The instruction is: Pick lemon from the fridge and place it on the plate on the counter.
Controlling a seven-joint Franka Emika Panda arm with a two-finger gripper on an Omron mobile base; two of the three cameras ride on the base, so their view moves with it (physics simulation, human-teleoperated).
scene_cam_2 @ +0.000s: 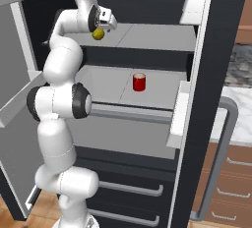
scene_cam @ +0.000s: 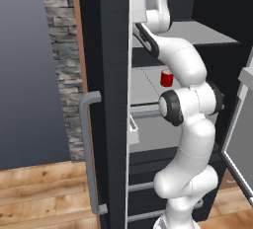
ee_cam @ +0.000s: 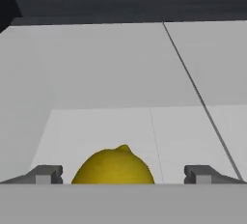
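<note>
Tool (ee_cam: 123, 175) stands open, its fingers astride the lemon (ee_cam: 114, 166) on the fridge's upper shelf (scene_cam_2: 147, 35), nothing gripped. Risk: closing off-centre could squirt the smooth fruit away.

**Lemon on the fridge's upper shelf**

The lemon (scene_cam_2: 98, 34), small, yellow and smooth with a slight nub on top, sits on the upper light grey shelf of the open black fridge (scene_cam_2: 147, 38), towards that shelf's left end. Marble counter (scene_cam_2: 239, 116) shows right of the fridge.
</note>
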